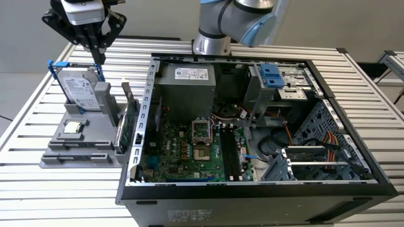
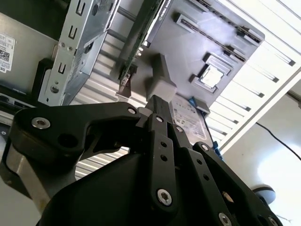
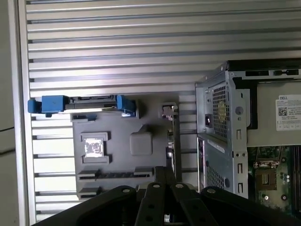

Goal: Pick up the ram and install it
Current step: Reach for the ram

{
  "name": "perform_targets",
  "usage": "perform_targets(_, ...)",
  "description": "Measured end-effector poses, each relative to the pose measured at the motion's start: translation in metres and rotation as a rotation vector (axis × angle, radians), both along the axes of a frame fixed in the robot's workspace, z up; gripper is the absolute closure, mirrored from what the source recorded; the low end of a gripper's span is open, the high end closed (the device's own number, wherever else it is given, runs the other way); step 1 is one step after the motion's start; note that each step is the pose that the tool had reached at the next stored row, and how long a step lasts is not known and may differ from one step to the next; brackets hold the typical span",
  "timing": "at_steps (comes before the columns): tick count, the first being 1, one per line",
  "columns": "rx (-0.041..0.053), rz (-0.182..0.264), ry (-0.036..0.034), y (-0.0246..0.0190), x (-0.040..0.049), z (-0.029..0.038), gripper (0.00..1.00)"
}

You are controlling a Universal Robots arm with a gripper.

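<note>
The ram lies edge-on as a thin dark strip in a long slot of the gray holder tray. It is on the side of the tray away from the hard drive and apart from the gripper. The gripper hangs with its 2 black fingers pressed together, and nothing is seen between them. In the exterior view its tips are just above the top edge of the hard drive, which stands tilted in the tray with a blue bracket on its end. The small square silver chip sits in a pocket between the hard drive and the ram. A green card stands upright at the tray's edge, just beside the open computer case. All rests on a slatted metal table.
</note>
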State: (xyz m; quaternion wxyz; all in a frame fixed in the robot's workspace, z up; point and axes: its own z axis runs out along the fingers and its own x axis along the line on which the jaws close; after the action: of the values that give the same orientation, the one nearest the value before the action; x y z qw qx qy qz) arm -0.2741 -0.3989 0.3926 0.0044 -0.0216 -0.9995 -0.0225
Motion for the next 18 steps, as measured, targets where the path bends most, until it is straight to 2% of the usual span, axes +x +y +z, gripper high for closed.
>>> perform_targets(4, 0.0001, 0.025, -0.0001, 0.0000, -0.0034, 0.0000, 1.00)
perform_targets(18, 0.0000, 0.034, 0.0000, 0.0000, -0.0166, 0.0000, 1.00)
